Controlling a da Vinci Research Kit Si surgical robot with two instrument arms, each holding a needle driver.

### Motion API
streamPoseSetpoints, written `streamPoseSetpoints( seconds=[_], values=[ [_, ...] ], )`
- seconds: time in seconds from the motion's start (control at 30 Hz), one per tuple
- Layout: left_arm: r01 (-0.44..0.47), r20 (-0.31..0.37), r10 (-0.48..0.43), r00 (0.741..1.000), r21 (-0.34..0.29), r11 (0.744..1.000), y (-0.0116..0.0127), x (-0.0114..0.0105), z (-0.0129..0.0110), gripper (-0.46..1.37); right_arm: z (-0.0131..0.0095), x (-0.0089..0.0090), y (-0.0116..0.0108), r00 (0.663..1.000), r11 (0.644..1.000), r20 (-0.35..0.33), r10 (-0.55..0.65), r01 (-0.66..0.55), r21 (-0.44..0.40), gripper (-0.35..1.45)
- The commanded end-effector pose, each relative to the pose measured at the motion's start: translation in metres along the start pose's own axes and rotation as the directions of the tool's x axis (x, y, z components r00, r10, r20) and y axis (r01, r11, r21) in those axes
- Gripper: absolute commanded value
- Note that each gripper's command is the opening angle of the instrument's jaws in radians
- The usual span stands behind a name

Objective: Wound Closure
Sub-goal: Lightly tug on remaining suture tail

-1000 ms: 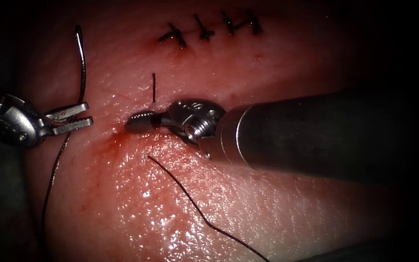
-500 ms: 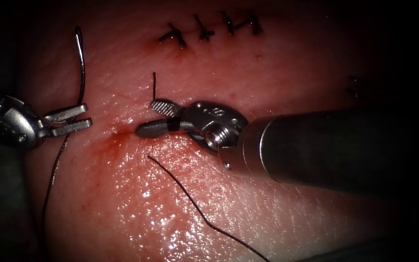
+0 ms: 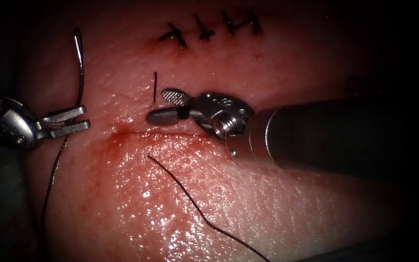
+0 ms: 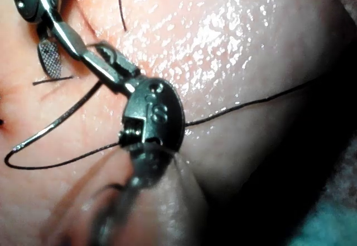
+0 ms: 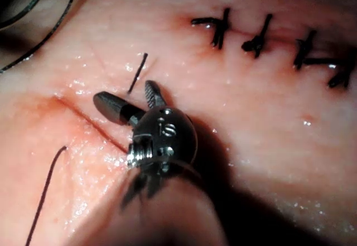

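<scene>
The tissue point(image 3: 277, 204) is lying under both tools, with finished stitches point(image 3: 204, 31) far above the fingers and the open cut point(image 3: 136, 132) running just under the right tool point(image 3: 156, 105), where red fluid point(image 3: 117, 143) is wetting the surface. The right tool's fingers point(image 3: 175, 96) are standing clearly apart and are holding nothing. A short cut end of thread point(image 3: 154, 87) is standing just beside their tips, and its long axis is crossing the opening between them. The left tool point(image 3: 87, 117) is closing its fingers, with only a thin gap between them, on the needle point(image 3: 82, 68) near its thread end. The needle is out of the tissue. Its curve is rising up from the left fingers, well apart from the right fingers and off the left end of the cut, so the left arm is the nearer one. The thread point(image 3: 54, 165) is hanging down from the left fingers. Another loose thread point(image 3: 180, 187) is lying below the right fingers.
</scene>
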Motion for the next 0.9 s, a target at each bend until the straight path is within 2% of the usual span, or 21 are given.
streamPoseSetpoints(
  seconds=[0.03,0.33,0.37,0.4,0.43,0.47,0.53,0.6,0.77,0.9],
  values=[
    [0.001,0.0,-0.001,1.0,-0.002,1.0,0.0,0.0,0.0,-0.35,0.0002,0.0,0.0001,1.0,1.0,-0.005,0.001,-0.001,-0.002,0.96],
    [0.001,0.0,-0.001,1.0,-0.002,1.0,0.0,0.0001,0.0,-0.35,0.0017,0.0002,0.0008,0.999,1.0,-0.039,0.006,-0.006,-0.002,0.78],
    [0.001,0.0,-0.001,1.0,-0.003,1.0,0.0,0.0001,0.0,-0.35,0.0019,0.0002,0.0007,0.999,1.0,-0.042,0.007,-0.007,0.003,0.69],
    [-0.005,0.0,0.005,1.0,-0.003,1.0,-0.0001,0.0001,0.0,-0.35,0.0021,0.0002,0.0007,0.999,1.0,-0.041,0.008,-0.007,0.011,0.58],
    [-0.005,0.0,0.005,1.0,-0.003,1.0,-0.0001,0.0,0.0,-0.35,0.0022,0.0002,0.0005,0.999,1.0,-0.04,0.009,-0.008,0.018,0.36],
    [-0.004,0.0,0.004,1.0,-0.003,1.0,-0.0001,0.0,0.0,-0.35,0.0022,0.0002,0.0004,0.999,1.0,-0.039,0.01,-0.009,0.027,0.24],
    [-0.005,0.001,0.005,1.0,-0.006,1.0,-0.0001,0.0,0.0,-0.35,0.0024,0.0002,0.0002,0.999,0.998,-0.034,0.017,-0.015,0.062,-0.35],
    [-0.005,0.001,0.005,1.0,-0.006,1.0,-0.0001,0.0,0.0,-0.35,0.0025,0.0002,-0.0001,0.999,0.995,-0.031,0.023,-0.02,0.095,-0.35],
    [-0.005,0.001,0.005,1.0,-0.005,1.0,-0.0001,0.0,0.0,-0.35,0.0026,0.0003,-0.0008,0.999,0.996,-0.03,0.025,-0.023,0.081,-0.35],
    [-0.006,0.001,0.006,1.0,-0.005,1.0,0.0,0.0,0.0,-0.35,0.0022,0.0009,-0.0006,0.996,0.998,-0.076,0.045,-0.041,0.053,-0.35]
  ],
)
